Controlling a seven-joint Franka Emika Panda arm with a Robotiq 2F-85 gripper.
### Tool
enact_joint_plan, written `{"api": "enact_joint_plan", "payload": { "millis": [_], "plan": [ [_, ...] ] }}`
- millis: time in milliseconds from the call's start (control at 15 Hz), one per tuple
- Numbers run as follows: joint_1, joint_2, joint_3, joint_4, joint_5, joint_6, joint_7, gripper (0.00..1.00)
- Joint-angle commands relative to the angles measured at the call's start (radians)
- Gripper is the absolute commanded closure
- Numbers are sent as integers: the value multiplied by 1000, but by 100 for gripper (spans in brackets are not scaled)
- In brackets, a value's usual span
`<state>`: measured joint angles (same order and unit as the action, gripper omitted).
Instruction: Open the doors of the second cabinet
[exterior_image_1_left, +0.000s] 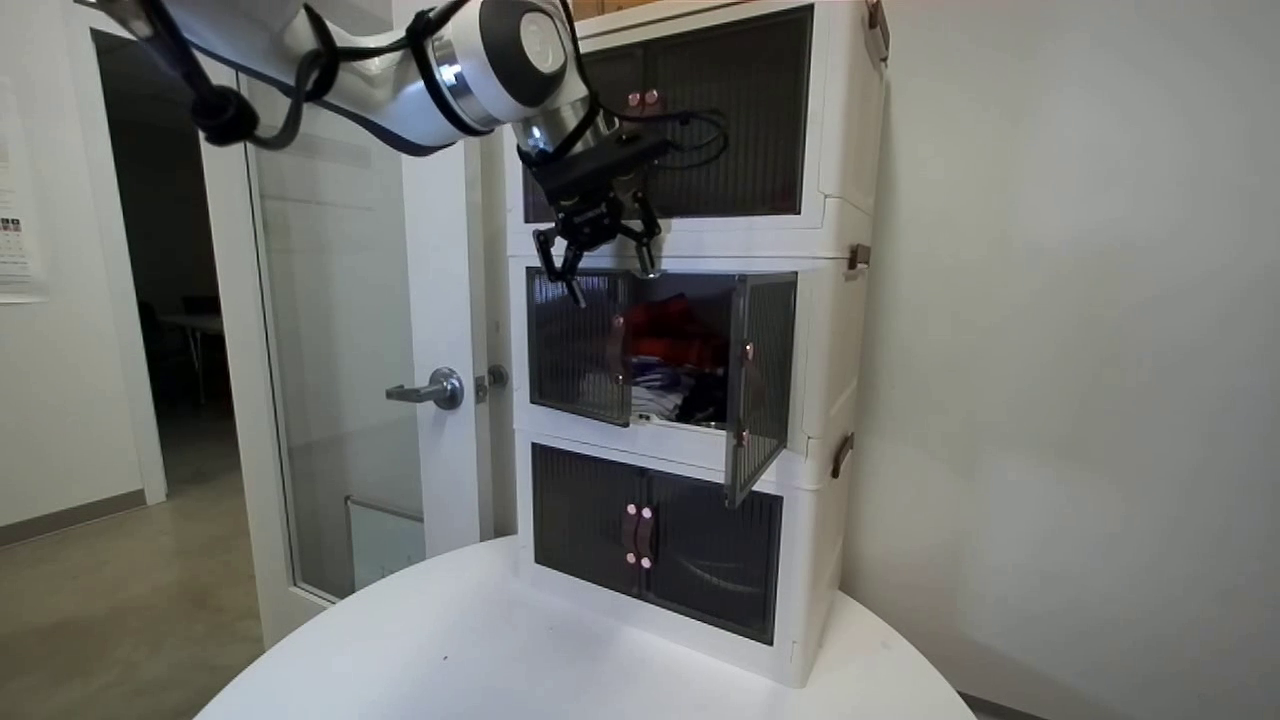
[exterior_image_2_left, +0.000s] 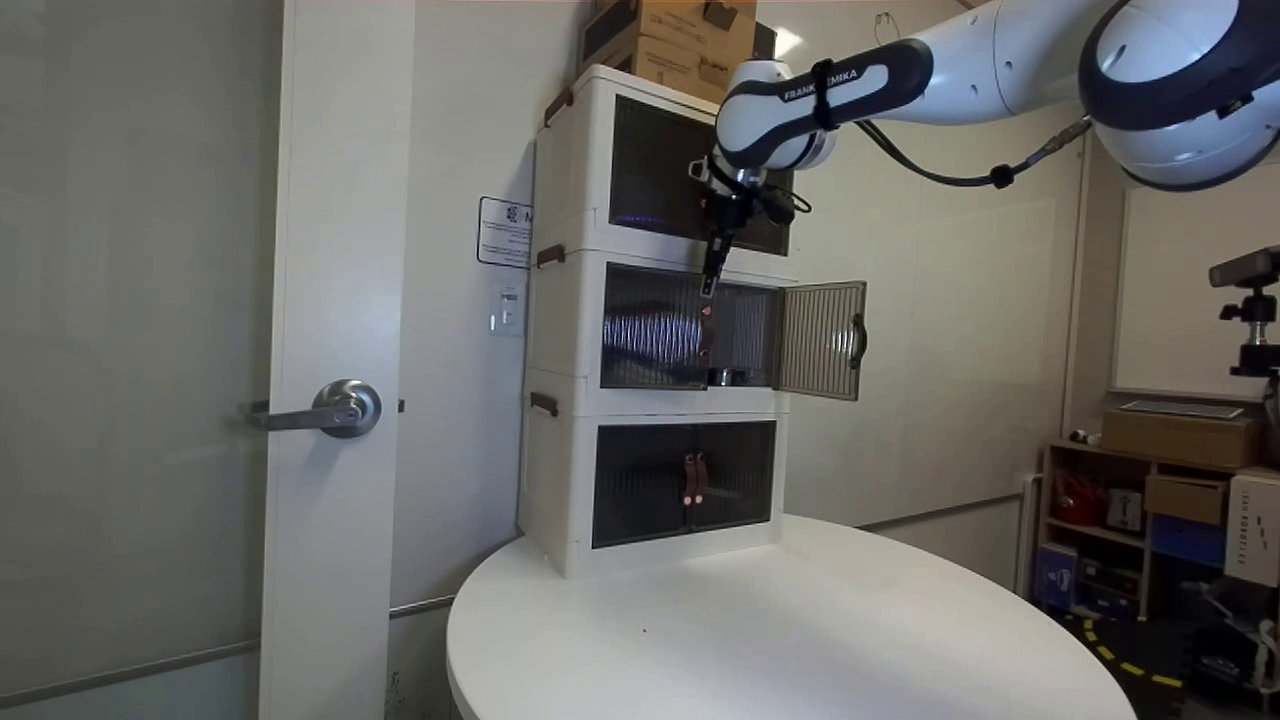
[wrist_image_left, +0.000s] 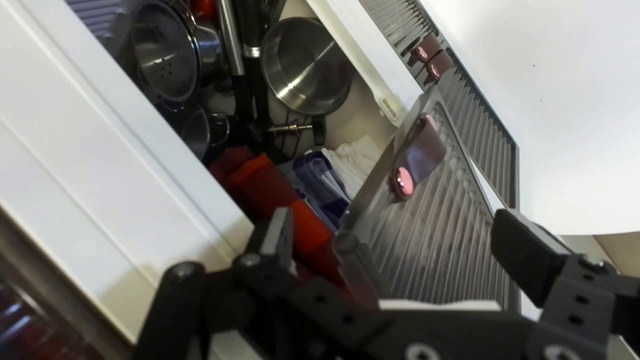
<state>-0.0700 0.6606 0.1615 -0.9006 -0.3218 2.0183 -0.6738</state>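
Note:
The second cabinet (exterior_image_1_left: 815, 350) is the middle tier of a white stack, with red and patterned cloth items inside. One of its doors (exterior_image_1_left: 765, 380) is swung wide outward; that same door (exterior_image_2_left: 822, 340) shows its ribbed face in an exterior view. The remaining door (exterior_image_1_left: 578, 345) is dark and ribbed and stands only partly ajar. My gripper (exterior_image_1_left: 612, 280) is open near the top of this ajar door, nothing held. In the wrist view the gripper (wrist_image_left: 395, 245) has one finger over the opening's side and one over the door's outer side; contact cannot be made out. The door's handle (wrist_image_left: 422, 152) lies beyond the fingers.
Metal pots (wrist_image_left: 307, 65) lie inside the opening. The upper tier (exterior_image_1_left: 730, 110) and lower tier (exterior_image_1_left: 655, 540) have their doors closed. The stack stands on a round white table (exterior_image_2_left: 760, 630). Cardboard boxes (exterior_image_2_left: 690, 45) sit on top. A room door (exterior_image_2_left: 335, 300) is nearby.

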Motion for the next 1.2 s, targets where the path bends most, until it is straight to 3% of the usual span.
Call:
{"api": "enact_joint_plan", "payload": {
  "millis": [0, 733, 1133],
  "plan": [
    [-4, 55, 43, 68, 52, 9, -44, 0],
    [19, 33, 147, -10, 72, 11, -10, 0],
    [47, 1, 173, -59, 64, 25, 122, 0]
  ]
}}
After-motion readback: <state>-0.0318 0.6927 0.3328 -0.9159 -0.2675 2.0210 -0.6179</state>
